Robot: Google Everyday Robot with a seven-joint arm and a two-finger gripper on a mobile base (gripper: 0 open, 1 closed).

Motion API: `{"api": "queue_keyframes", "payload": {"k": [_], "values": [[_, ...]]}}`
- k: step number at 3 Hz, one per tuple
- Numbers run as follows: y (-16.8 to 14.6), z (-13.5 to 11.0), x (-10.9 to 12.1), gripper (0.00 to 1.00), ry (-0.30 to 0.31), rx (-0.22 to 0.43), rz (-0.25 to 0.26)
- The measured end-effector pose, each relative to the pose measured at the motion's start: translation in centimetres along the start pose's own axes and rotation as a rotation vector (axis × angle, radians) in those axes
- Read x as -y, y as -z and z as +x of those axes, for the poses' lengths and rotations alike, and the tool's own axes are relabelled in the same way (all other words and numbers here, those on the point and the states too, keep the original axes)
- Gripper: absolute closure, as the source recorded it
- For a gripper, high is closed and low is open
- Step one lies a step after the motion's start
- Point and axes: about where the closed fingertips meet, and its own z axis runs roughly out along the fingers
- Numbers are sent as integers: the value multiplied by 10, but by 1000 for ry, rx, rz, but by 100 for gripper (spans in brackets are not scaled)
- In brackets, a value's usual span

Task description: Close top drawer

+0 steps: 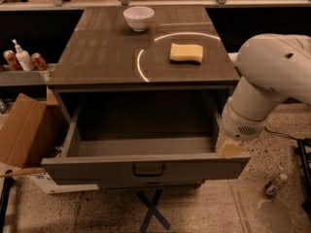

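The top drawer (97, 169) stands pulled far out from under the table (92, 57). The jaws, at the end of the arm (257, 96), sit at the drawer's front right corner, touching its rim. Whether they are spread or pressed together cannot be told.

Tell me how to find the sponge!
Find the brown cabinet top above the open top drawer, with the robot's hand at its right front corner. The sponge lies on the right, inside a bright light ring. It's yellow and rectangular; the bowl is white and round.
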Motion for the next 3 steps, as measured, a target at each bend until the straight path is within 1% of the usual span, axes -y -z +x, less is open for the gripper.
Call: {"api": "queue_keyframes", "payload": {"k": [1, 2, 3], "values": [[-20, -4, -16, 100, -42, 3, -50], [-38, -10, -30, 100, -75, -2, -73], [-71, -10, -39, 100, -104, 9, -85]]}}
